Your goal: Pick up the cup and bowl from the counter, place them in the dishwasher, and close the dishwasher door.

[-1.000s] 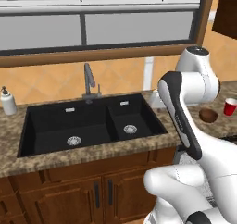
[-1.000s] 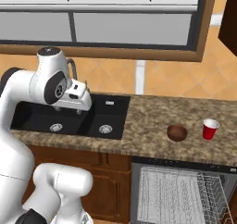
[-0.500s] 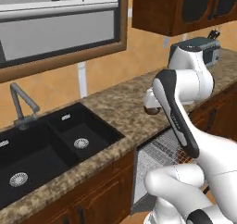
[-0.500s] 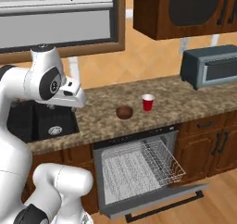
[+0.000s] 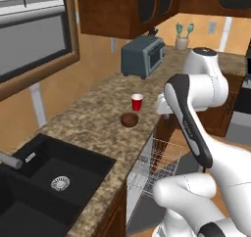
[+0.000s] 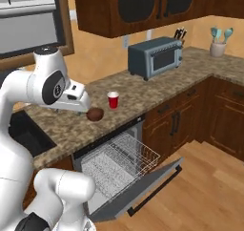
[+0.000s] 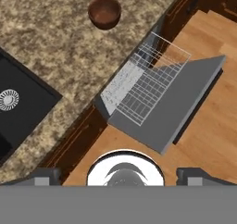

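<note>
Two items sit on the counter: cup just beyond bowl, near each other. Dishwasher door hangs down open, rack pulled out. Gripper jaws spread wide, empty.

Glossy white rounded arm segments, with dark joint bands and a round grey joint cap.

Red cup and brown bowl sit close together on the counter — toaster oven further back, black sink up front.
</note>
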Available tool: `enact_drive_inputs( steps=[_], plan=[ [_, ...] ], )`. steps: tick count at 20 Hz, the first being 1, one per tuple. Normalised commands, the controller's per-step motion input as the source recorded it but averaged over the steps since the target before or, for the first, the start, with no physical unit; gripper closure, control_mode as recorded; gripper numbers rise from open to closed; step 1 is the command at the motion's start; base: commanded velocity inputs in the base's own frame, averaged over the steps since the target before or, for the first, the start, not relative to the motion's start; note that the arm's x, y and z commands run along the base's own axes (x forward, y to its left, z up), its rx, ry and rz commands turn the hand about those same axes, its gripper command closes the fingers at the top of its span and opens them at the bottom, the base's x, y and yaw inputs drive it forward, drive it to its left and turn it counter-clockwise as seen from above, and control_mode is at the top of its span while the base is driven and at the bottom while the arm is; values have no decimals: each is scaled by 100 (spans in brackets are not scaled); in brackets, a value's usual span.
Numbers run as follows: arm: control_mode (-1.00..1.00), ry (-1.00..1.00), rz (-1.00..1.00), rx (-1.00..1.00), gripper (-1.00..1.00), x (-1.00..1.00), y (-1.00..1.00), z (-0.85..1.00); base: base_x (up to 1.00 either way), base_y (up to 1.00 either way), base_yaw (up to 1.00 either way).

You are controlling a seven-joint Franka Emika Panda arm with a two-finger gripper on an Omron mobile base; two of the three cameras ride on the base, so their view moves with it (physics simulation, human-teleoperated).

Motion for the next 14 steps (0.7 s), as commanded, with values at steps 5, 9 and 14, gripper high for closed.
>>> enact_drive_inputs(
  steps=[5, 9, 14],
  plan=[
    [100, 0, 0, 0, -100, 0, 0, 0, 24, 43, -34],
    [100, 0, 0, 0, -100, 0, 0, 0, 9, 54, -29],
    [100, 0, 0, 0, -100, 0, 0, 0, 1, 17, -29]
  ],
)
